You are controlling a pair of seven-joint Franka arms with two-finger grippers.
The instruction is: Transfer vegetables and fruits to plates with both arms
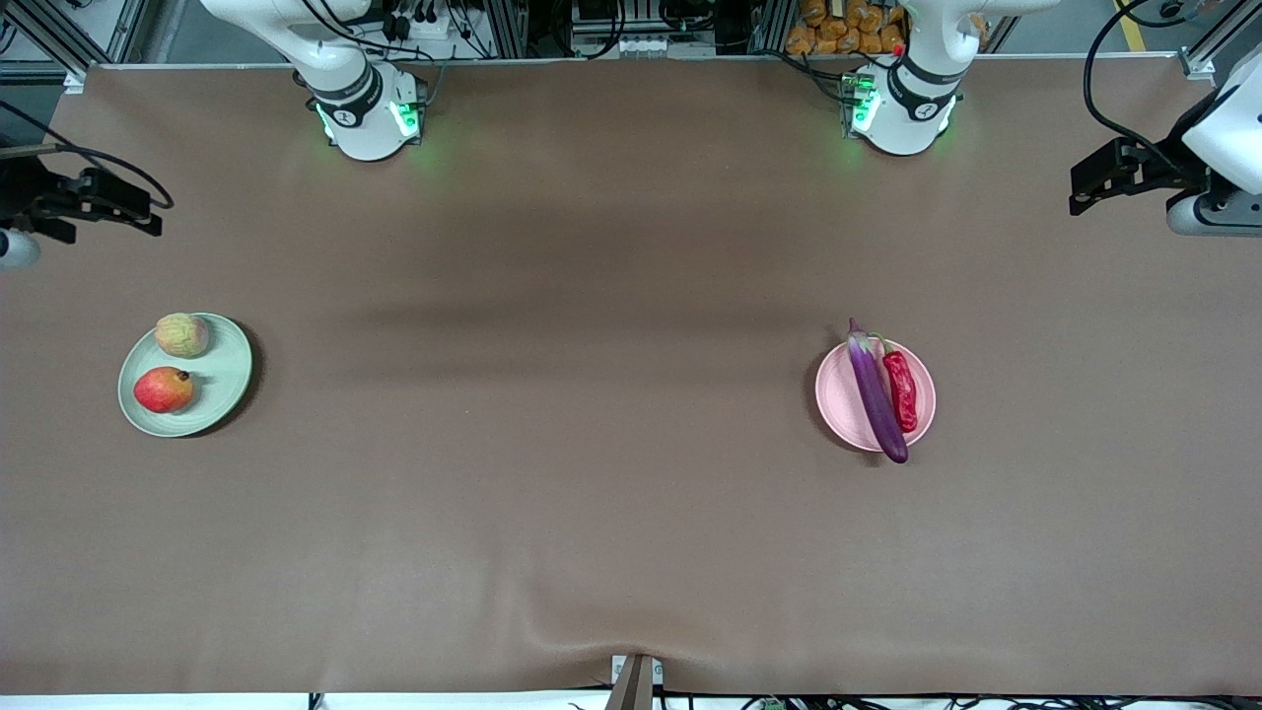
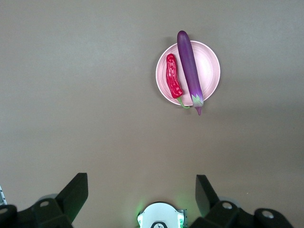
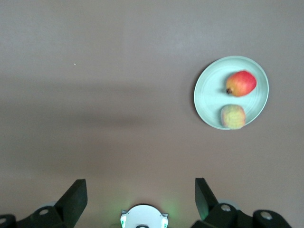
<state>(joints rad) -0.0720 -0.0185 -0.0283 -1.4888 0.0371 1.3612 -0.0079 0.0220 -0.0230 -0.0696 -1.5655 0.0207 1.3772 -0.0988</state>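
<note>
While lifted high over the table (image 1: pixel 611 513), left gripper (image 2: pixel 141 190) waiting and right gripper (image 3: pixel 140 190) moving, fingers spread wide, holding nothing. Eggplant (image 1: pixel 876 392) and chili pepper (image 1: pixel 901 390) on pink plate (image 1: pixel 838 399). Red fruit (image 1: pixel 164 390) and yellowish-green fruit (image 1: pixel 182 334) on green plate (image 1: pixel 225 380).

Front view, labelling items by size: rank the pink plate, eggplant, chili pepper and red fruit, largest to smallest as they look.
1. pink plate
2. eggplant, longer than the plate is wide, but slim
3. chili pepper and red fruit: too alike to rank
</note>
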